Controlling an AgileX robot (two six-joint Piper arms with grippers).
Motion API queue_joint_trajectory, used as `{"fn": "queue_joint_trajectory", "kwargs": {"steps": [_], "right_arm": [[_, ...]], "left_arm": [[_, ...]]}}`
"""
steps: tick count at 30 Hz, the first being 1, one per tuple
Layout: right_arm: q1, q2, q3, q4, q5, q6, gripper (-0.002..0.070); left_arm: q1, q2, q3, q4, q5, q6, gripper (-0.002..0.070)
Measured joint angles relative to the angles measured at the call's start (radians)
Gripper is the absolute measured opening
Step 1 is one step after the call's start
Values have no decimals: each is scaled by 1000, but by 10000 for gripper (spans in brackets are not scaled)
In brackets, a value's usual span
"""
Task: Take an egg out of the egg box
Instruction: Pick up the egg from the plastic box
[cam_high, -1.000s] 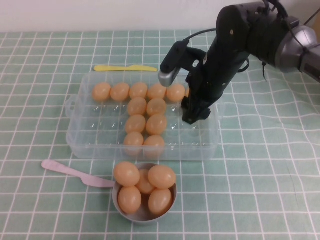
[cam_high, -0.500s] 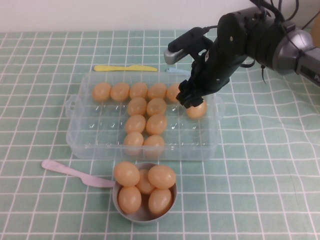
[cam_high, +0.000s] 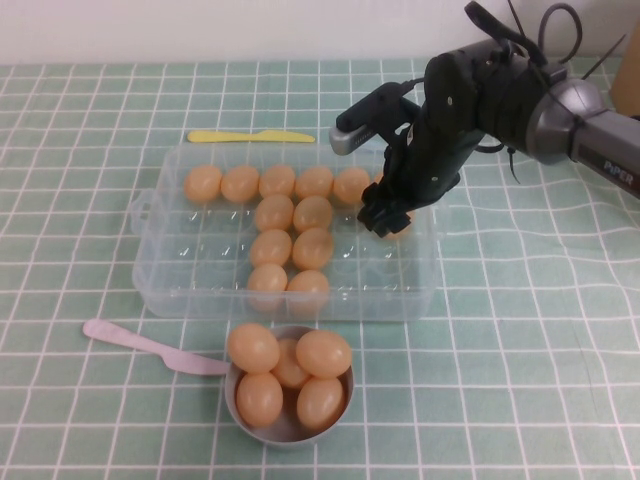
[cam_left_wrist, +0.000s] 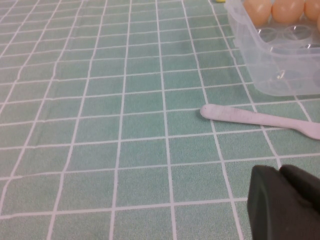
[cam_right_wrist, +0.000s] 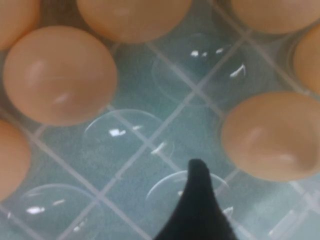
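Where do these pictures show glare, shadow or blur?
High view: even light, soft shadows only; the right gripper is open and empty above the egg box. Right wrist view: close and soft, white glints on the empty cells. Left wrist view: the left gripper is a dark blur above the tablecloth.

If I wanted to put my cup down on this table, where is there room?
Bare checked cloth lies left of the clear plastic egg box, beyond the pink knife, near the left gripper. The middle is crowded: eggs, grey bowl, and the right gripper open above a peach-orange egg.
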Motion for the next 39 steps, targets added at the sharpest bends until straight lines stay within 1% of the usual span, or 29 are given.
{"fn": "queue_joint_trajectory", "kwargs": {"steps": [11, 18, 24, 30, 39], "right_arm": [[0, 16, 0, -11, -54, 0, 470], [0, 31, -2, -15, -72, 0, 513], [0, 41, -2, -17, -85, 0, 527], [2, 53, -2, -17, -97, 0, 573], [2, 58, -2, -24, -97, 0, 584]], "left_arm": [[0, 0, 0, 0, 0, 0, -3], [0, 0, 0, 0, 0, 0, -3], [0, 0, 0, 0, 0, 0, -3], [0, 0, 0, 0, 0, 0, -3], [0, 0, 0, 0, 0, 0, -3]]}}
